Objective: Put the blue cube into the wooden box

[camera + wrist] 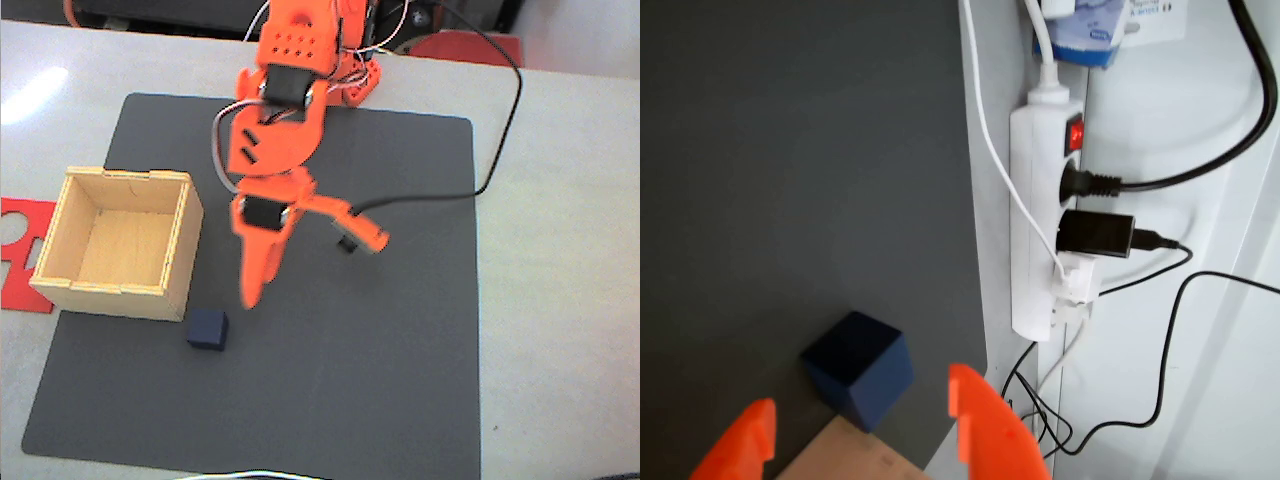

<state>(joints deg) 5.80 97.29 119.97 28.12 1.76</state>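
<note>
In the fixed view the small dark navy-blue cube lies nearest the lower edge, flat on the dark grey rectangular mat, just off the near right corner of the square open-topped box of light plywood. Cube and box are close, with a thin strip of mat between them. The box stands upright on the left part of the mat, its inside bare, with notched joints at its corners.

Right of the cube, the orange plastic two-finger tool hangs above the mat with its jaws partly open: one long finger points down toward the mat near the cube, the other juts out to the right. It holds nothing and is apart from the cube.

In the wrist view the two orange fingertips show at the bottom edge, well separated, with the cube just beyond the gap and a corner of pale wood between them.

Farther back in the fixed view, a flat red cut-out sheet lies on the pale desk, partly hidden by the box. A black cable curves over the mat's far right part.

Beyond the cube in the wrist view, a white power strip with a lit red switch carries several plugs.
</note>
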